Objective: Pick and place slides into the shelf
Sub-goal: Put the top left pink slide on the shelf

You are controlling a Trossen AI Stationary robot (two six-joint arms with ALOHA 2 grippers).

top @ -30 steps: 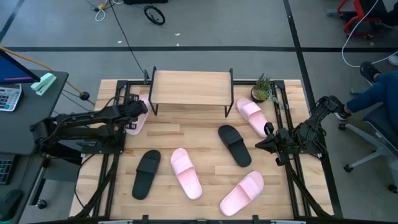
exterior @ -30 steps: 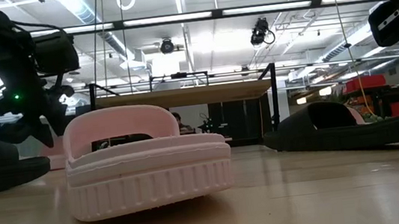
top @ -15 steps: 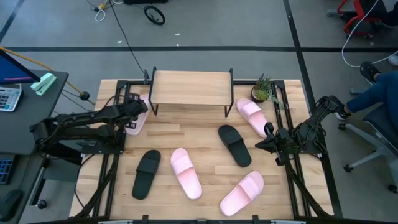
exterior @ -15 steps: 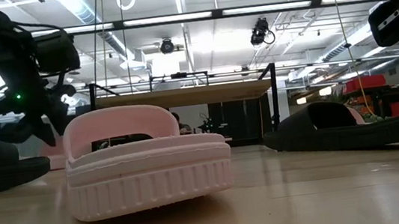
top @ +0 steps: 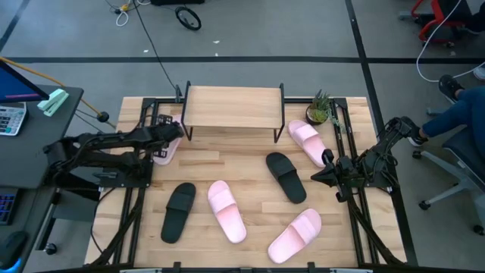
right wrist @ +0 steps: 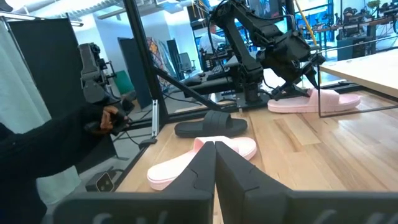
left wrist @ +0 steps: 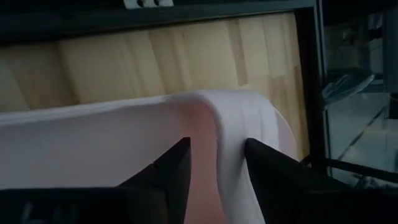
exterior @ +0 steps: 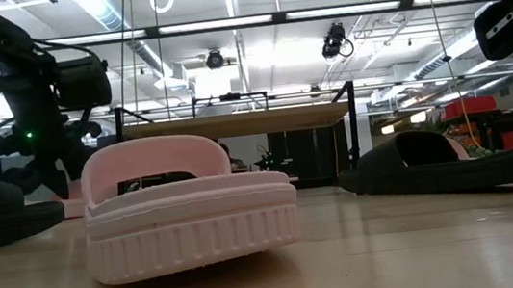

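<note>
The left gripper straddles the strap of a light pink slide: in the left wrist view one dark finger sits inside the arch and the other outside, with the foam band standing between them. The jaws look wide, bracketing the strap; whether they press it yet I cannot tell. That slide lies at about ten o'clock on the table, just beside the left leg of the shelf, so taking it by the raised strap looks like the easy hold, since the sole lies flat on the planks.

The strap is a smooth, thick, rounded foam band, matte and slightly soft at the edge. The shelf, at twelve o'clock, has a pale plank top on thin black legs, with nothing lying on top of it.

Further out, a black slide lies at seven o'clock, a pink one at six, another pink one at five, a second black one near centre toward three, and a pink one at two beside a small potted plant. The low view shows the nearest pink slide's ribbed sole edge.

The right gripper waits at three o'clock, fingers closed together, empty.
</note>
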